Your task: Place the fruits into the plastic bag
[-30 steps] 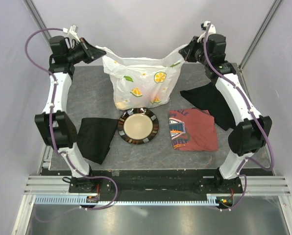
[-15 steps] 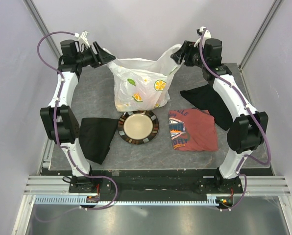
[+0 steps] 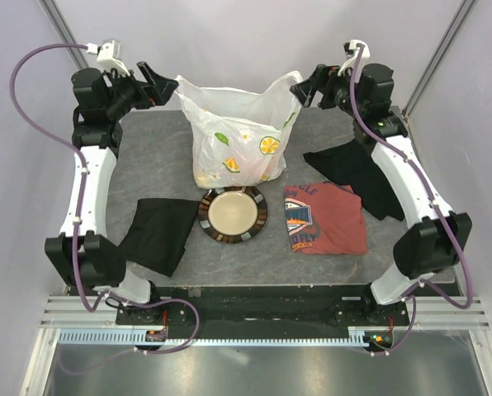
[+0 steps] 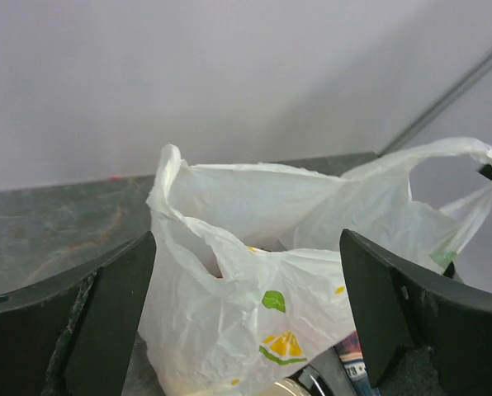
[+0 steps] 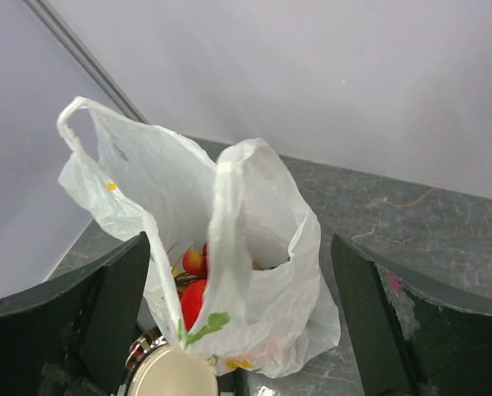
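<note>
Plastic bag (image 3: 238, 136): translucent white, printed with yellow citrus slices and green leaves. Fruits (image 5: 193, 302): red, one yellow-red. Plate (image 3: 203, 213): beige, dark patterned rim. T-shirt (image 3: 337, 224): red, blue-white print. Cloths (image 3: 157, 235): black.

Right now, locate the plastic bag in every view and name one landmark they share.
Top external: plastic bag, upper centre.
Left wrist: plastic bag, centre, lower half.
Right wrist: plastic bag, centre, red fruits inside.
Shared landmark: plate beside the bag, at the bottom edge of both wrist views.

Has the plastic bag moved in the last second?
Yes. The plastic bag has drawn in at its top and stands taller; its base stays just behind the plate.
</note>
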